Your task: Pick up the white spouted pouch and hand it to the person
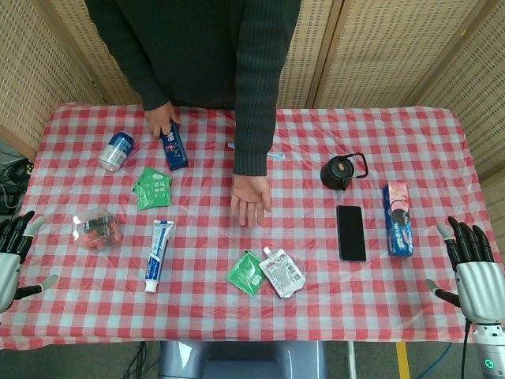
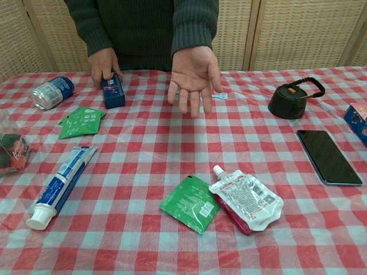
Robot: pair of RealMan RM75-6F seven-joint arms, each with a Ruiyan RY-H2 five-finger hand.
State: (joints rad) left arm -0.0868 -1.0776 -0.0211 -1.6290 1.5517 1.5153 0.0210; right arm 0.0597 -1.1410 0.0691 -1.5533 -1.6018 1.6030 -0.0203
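Note:
The white spouted pouch (image 1: 282,273) (image 2: 246,198) lies flat on the checked tablecloth near the front middle, its spout pointing up-left, with a red edge showing under it. The person's open palm (image 1: 252,197) (image 2: 194,77) is held out over the table centre, beyond the pouch. My left hand (image 1: 13,256) hangs at the table's left edge, fingers apart and holding nothing. My right hand (image 1: 471,267) stays at the right edge, fingers spread and empty, well away from the pouch. Neither hand shows in the chest view.
A green sachet (image 1: 245,273) touches the pouch's left side. A toothpaste tube (image 1: 158,254), clear packet (image 1: 98,230), green sachets (image 1: 153,187), can (image 1: 117,150) and blue box (image 1: 173,146) lie left. A black kettle (image 1: 342,170), phone (image 1: 351,232) and blue-and-red box (image 1: 398,218) lie right.

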